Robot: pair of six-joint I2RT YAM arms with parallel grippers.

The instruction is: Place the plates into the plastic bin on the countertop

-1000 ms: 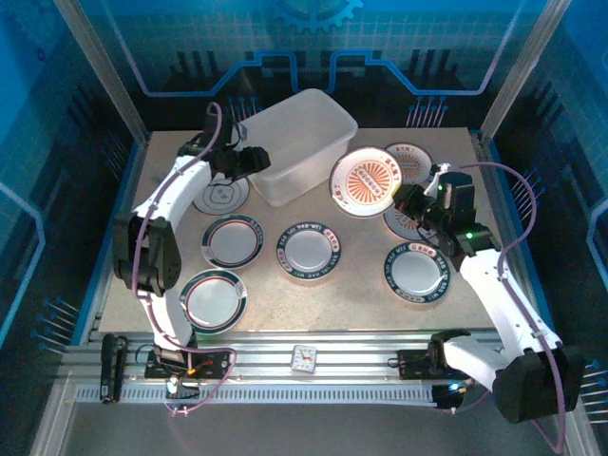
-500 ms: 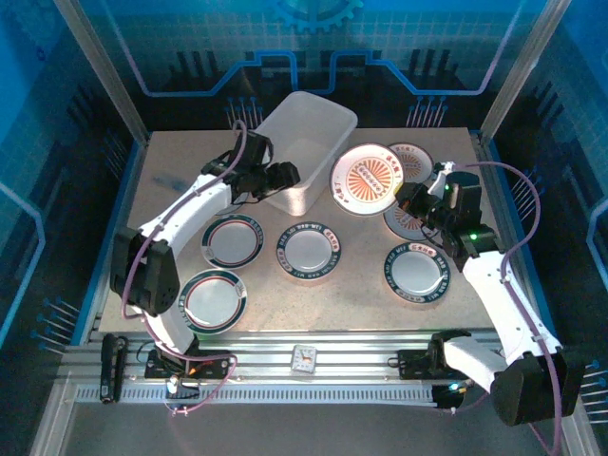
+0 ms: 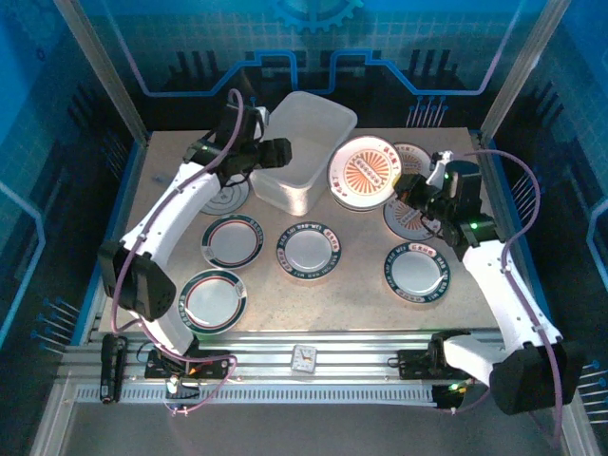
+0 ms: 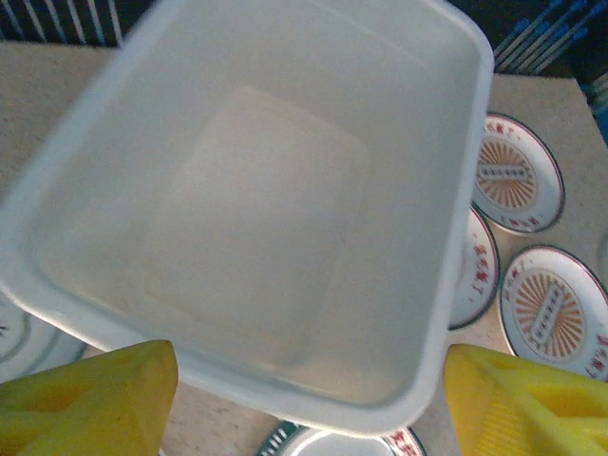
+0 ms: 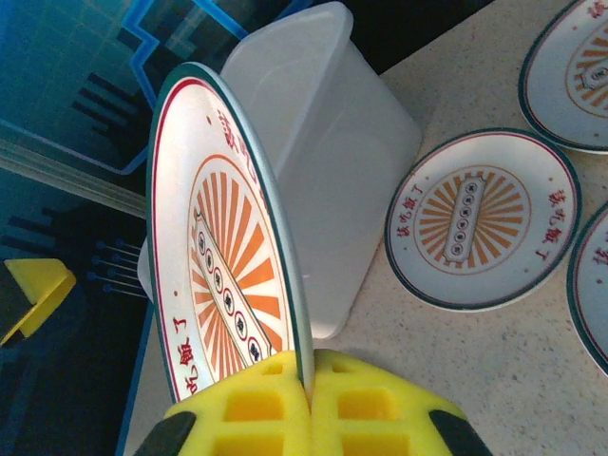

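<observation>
- Nearest, at the left: one dark-rimmed plate (image 3: pixel 215 299), flat on the tabletop (image 3: pixel 361 309) beside the left arm's base.
- Next row: three like it, pale-centred, flat and apart from each other: left plate (image 3: pixel 232 240), centre plate (image 3: pixel 309 250), right plate (image 3: pixel 419 271).
- Behind the left plate: one grey-motif plate (image 3: pixel 223 197), flat, partly under the left arm.
- Right end effector (image 5: pixel 309 372): we noted its pads pressed together on the rim of a sunburst plate (image 5: pixel 223 275). The plate was carried face up, somewhat tilted, clear of the tabletop and close by the right side of the plastic bin (image 5: pixel 328 166).
- Handling, as we judged it: the plates were stiff, glazed and probably slippery, and liable to chip if dropped. A flat one offered only its thin raised rim, so a pinch across the rim was the hold. A plate so pinched might swing or slip.
- Right side: three more sunburst plates, nearer plate (image 5: pixel 480 233), farther plate (image 5: pixel 570 76) and one mostly under the held plate, flat on the tabletop.
- Plastic bin: translucent, standing askew at the far middle of the tabletop. We found no plate inside, and we judged it light and apt to slide if nudged.
- Left end effector (image 3: pixel 274 152): poised over the bin's left end, fingers (image 4: pixel 85 399) spread wide, with nothing gripped between them that we could see.
</observation>
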